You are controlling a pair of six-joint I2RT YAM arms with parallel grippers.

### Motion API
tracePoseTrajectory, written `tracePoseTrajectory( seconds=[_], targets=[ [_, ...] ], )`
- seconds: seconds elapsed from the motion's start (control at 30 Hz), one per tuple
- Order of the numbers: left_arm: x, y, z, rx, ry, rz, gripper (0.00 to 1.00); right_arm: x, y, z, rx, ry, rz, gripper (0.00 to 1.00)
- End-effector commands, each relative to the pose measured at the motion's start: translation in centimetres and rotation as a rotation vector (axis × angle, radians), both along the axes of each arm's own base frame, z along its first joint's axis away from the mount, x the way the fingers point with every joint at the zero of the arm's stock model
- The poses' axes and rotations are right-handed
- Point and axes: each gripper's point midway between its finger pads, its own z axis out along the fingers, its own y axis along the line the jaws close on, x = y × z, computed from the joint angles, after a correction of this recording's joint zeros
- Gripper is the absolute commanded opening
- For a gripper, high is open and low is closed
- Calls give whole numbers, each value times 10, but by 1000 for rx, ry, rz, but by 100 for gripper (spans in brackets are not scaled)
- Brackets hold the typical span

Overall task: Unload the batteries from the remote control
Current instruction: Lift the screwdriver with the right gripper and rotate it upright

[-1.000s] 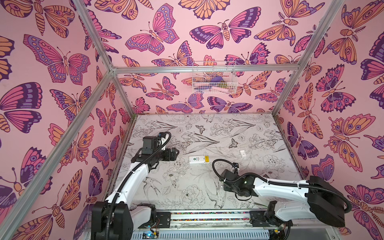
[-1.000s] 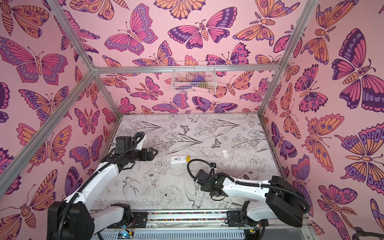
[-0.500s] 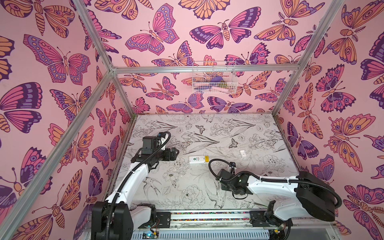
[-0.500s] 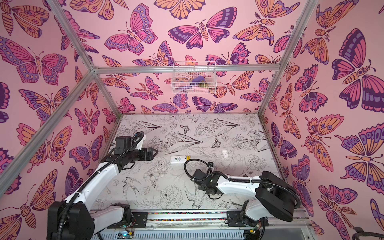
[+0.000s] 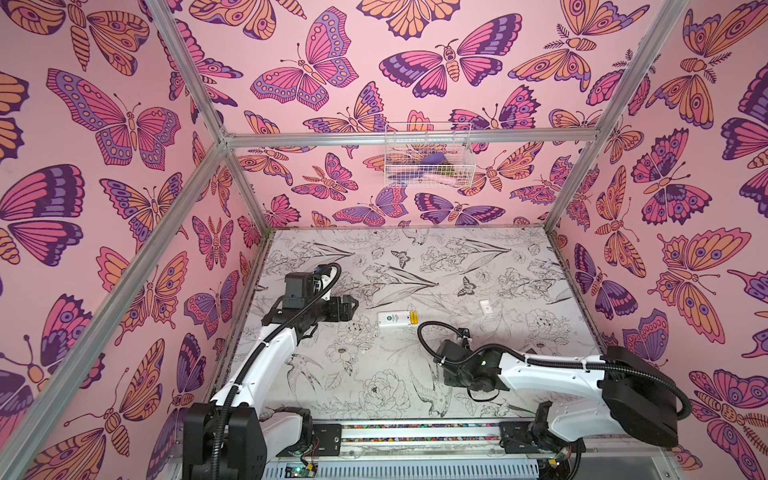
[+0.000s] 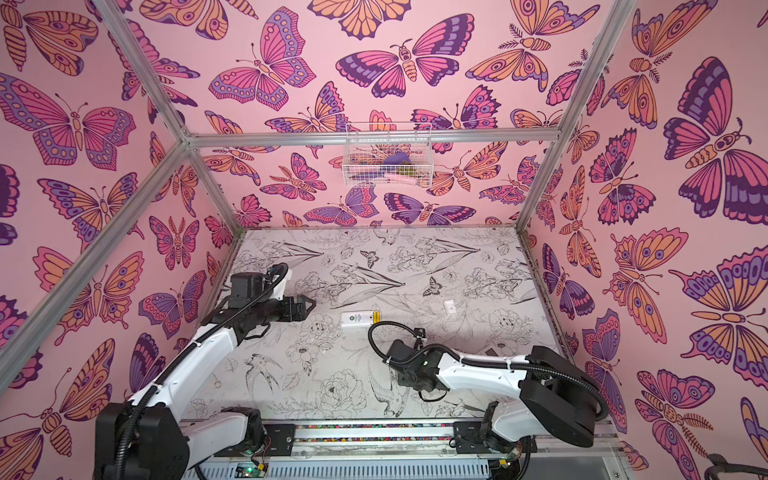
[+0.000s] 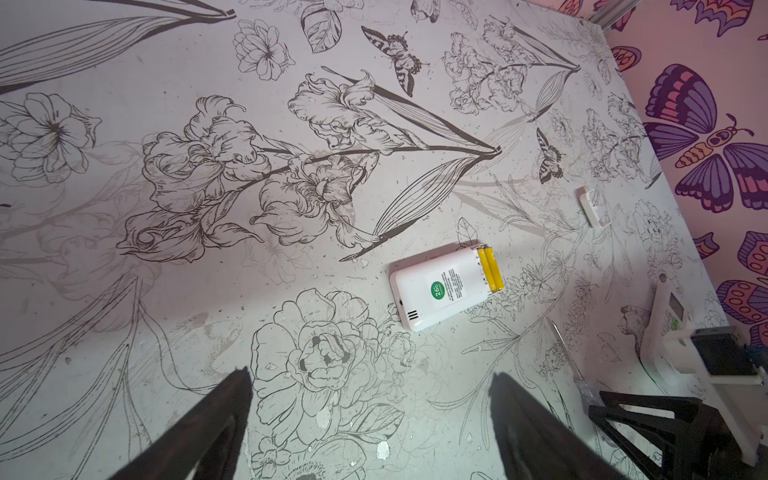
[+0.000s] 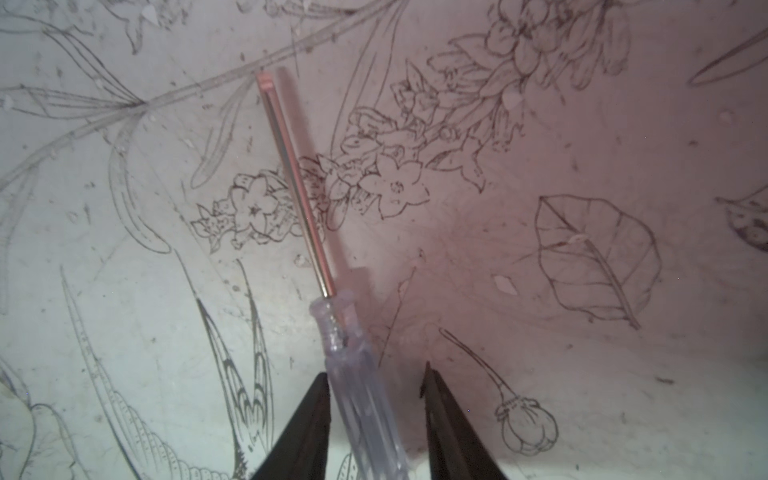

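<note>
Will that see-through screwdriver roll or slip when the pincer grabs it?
The thin screwdriver with a clear plastic handle looks stiff and light, so probably easy to lift. Its handle looks smooth and roundish, so it might slip or roll on the flat table. The right pincer straddles the handle end, so the metal shaft may dip.

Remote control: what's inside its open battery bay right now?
Two yellow batteries lie side by side, uncovered, at one end of the remote control. Whatever is beneath them is covered.

Two yellow batteries (image 7: 490, 270); one open remote (image 7: 440, 291); one cover (image 7: 592, 205); one screwdriver (image 8: 332, 332).
</note>
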Motion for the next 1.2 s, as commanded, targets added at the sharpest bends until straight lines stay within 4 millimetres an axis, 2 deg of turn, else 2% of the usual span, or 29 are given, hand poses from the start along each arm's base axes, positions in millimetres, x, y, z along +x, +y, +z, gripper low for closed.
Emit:
tracePoseTrajectory(
  seconds=[0.0,0.27,0.43,0.57,0.77,0.87,1.07,1.17],
  targets=[
    [1,3,2,-19,7,16,91,-10,-11,-5,-45,31,33,37],
    [-2,0,7,-41,-3,-12,92,0,-1,-9,-84,-18,161,30],
    [-10,-13,18,-77,-23,-113,93,6,8,-15,-130,-33,293,27],
    [-17,-21,28,-102,-53,-175,93,13,19,-8,-137,-84,407,25],
    [-23,-26,41,-109,-83,-227,93,27,32,29,-141,-232,576,14],
    [-27,-30,47,-131,-96,-254,92,33,41,52,-90,-336,637,13],
    [-34,-41,60,-201,-100,-301,91,41,49,107,-21,-594,742,8],
    [-39,-49,73,-267,-91,-329,89,48,48,131,-70,-727,802,4]
  ],
)
